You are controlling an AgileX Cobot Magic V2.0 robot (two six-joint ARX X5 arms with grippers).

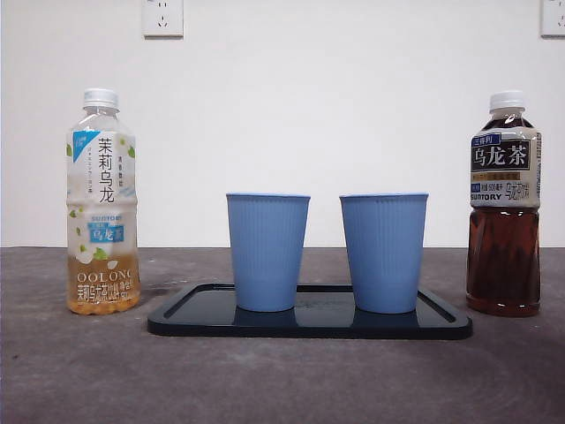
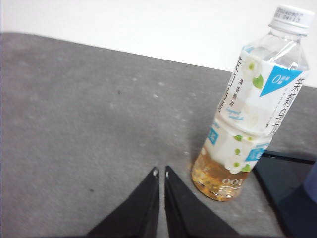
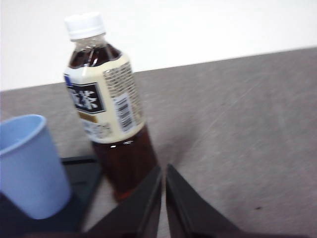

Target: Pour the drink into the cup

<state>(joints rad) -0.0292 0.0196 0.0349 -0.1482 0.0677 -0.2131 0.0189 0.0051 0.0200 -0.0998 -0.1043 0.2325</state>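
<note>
Two blue ribbed cups (image 1: 267, 251) (image 1: 384, 252) stand upright on a black tray (image 1: 309, 323) at the table's middle. Left of the tray is a pale jasmine oolong bottle (image 1: 102, 203) with a white cap, only its bottom part filled. Right of the tray stands a dark oolong tea bottle (image 1: 504, 206), capped and nearly full. In the left wrist view my left gripper (image 2: 160, 172) is shut, empty, just short of the pale bottle (image 2: 249, 109). The right wrist view has my right gripper (image 3: 163, 170) shut, empty, close to the dark bottle (image 3: 110, 106) beside one cup (image 3: 28, 165). Neither gripper shows in the front view.
The table top (image 1: 282, 380) is grey and speckled, with a white wall behind. Two wall sockets (image 1: 162, 17) sit high on the wall. The tray's corner (image 2: 285, 181) lies next to the pale bottle in the left wrist view.
</note>
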